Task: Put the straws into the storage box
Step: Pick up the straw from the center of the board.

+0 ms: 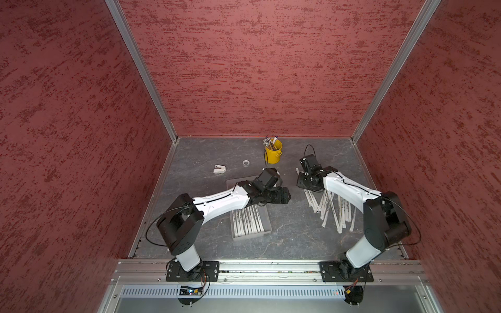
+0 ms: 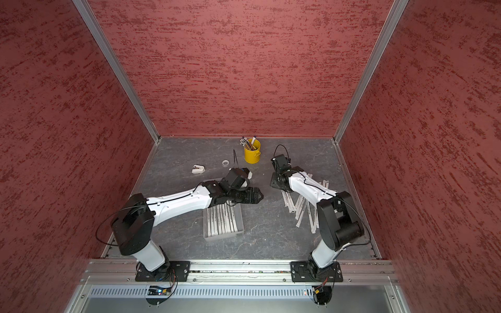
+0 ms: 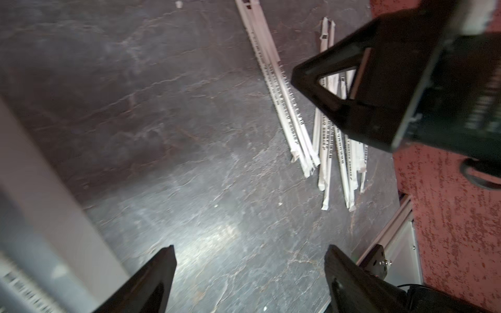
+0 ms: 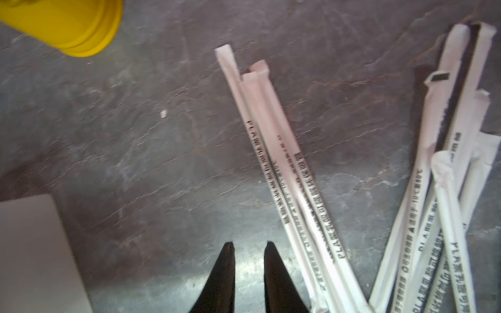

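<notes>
The storage box [image 1: 267, 231] [image 2: 225, 236] lies mid-table, and several straws [image 1: 248, 220] are lined up inside it. More straws [image 1: 329, 206] [image 2: 301, 206] are scattered on the table to the right, partly hidden under the right arm. My left gripper [image 1: 284, 196] [image 3: 249, 252] hovers just right of the box's far end. It is open and only bare table shows between its fingers. My right gripper [image 1: 305, 184] [image 4: 249, 244] points down beside the far ends of three loose straws [image 4: 284, 176]. Its jaws stand a narrow gap apart and hold nothing.
A yellow bucket [image 1: 273, 154] [image 4: 67, 24] of pens stands at the back. A tape ring [image 1: 246, 163] and a small white clip [image 1: 219, 169] lie left of it. The right gripper's black body [image 3: 379, 94] hangs over the loose straws [image 3: 282, 94] in the left wrist view.
</notes>
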`<state>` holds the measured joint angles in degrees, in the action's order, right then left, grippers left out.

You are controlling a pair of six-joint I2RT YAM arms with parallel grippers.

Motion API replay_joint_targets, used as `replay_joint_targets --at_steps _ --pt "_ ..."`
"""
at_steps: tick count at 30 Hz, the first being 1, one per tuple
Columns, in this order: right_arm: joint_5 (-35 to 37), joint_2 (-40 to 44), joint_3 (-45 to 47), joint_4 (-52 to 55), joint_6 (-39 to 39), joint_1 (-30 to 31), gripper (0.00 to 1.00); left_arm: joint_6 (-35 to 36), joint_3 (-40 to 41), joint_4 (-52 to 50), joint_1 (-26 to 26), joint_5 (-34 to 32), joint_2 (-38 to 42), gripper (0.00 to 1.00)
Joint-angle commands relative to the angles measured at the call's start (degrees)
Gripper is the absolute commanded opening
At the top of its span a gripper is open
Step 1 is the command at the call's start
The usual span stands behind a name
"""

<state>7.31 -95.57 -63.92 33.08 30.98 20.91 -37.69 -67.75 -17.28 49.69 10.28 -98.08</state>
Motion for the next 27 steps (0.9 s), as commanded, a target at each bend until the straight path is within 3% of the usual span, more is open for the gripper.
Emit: replay_joint_targets --at_steps 1,10,27 --pt "1.3 -2.9 -2.0 -0.7 -4.5 -1.4 0.20 -0.2 -3.6 1.8 0.6 3.0 -2.6 0.88" --pt "1.7 -9.9 -6.4 -2.1 -5.5 -2.2 0.21 -1.6 -5.0 1.6 0.5 3.2 -6.5 0.86" --pt "2.8 -17.2 -8.8 -2.5 -4.5 -1.3 0.15 -1.6 -1.8 1.4 -0.2 1.6 -3.9 0.86"
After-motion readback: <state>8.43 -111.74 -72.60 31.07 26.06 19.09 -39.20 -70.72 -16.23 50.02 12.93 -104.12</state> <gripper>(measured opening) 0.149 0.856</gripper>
